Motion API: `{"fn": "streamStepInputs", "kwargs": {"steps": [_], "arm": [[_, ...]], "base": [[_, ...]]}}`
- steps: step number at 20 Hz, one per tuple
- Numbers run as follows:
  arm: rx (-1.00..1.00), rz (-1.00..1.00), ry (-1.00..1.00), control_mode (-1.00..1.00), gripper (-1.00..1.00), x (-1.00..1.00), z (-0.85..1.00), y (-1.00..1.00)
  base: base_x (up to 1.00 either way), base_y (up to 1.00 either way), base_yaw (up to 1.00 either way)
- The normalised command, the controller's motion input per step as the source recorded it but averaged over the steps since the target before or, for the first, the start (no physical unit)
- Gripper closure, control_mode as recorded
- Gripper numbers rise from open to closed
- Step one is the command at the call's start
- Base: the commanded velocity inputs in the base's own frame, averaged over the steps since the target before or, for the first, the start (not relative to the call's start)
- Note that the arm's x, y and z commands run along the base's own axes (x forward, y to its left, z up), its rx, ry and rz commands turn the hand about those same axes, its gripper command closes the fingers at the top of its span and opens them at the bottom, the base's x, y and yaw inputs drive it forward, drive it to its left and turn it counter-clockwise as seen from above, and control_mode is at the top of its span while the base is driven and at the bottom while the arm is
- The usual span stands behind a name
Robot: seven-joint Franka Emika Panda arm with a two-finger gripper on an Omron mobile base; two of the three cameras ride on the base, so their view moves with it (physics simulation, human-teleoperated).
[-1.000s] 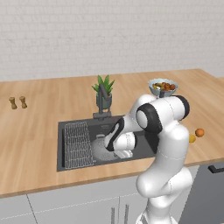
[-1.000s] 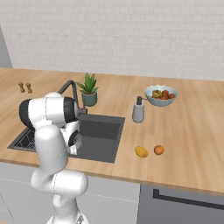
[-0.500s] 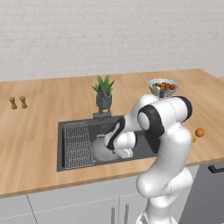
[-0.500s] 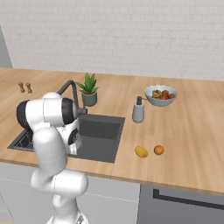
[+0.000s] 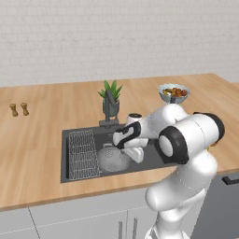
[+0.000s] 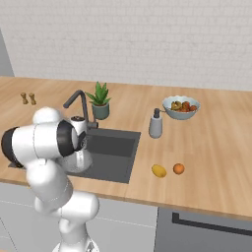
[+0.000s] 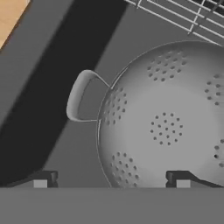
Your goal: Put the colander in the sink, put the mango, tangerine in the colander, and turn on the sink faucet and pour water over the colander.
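Left base view: the colander (image 5: 113, 158) sits in the sink (image 5: 154, 156), just beside the wire rack (image 5: 83, 154). The hand (image 5: 122, 140) hangs above the colander's right rim. The sink faucet (image 5: 112, 109) stands behind the basin, with a potted plant (image 5: 110, 95) beside it. A pale fruit bowl (image 5: 173, 92) rests on the wooden surface (image 5: 42, 140), far right.

Right base view: the mango (image 6: 158, 171) and the tangerine (image 6: 178, 169) lie near each other on the surface, right of the sink. A soap dispenser (image 6: 156, 124) stands between the sink and the fruit bowl.

Hand view: the fingertips (image 7: 42, 179) stand wide apart, holding nothing. The colander lies upright below them, one side handle (image 7: 78, 98) pointing left.
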Motion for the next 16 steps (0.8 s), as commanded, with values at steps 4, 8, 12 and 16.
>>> {"fn": "streamStepInputs", "kwargs": {"steps": [4, 8, 12, 16], "arm": [[0.0, -0.19, 0.02, -1.0, -1.0, -0.41, 0.62, -0.28], [0.0, -0.29, 0.01, -1.0, -1.0, -0.38, 0.51, -0.48], [0.0, -0.37, 0.03, -1.0, -1.0, -0.33, 0.44, -0.61], [0.0, -0.44, 0.09, -1.0, -1.0, -0.25, 0.55, -0.54]], "base": [[0.0, 0.0, 0.0], [0.0, 0.0, 0.0], [0.0, 0.0, 0.0], [0.0, 0.0, 0.0]]}}
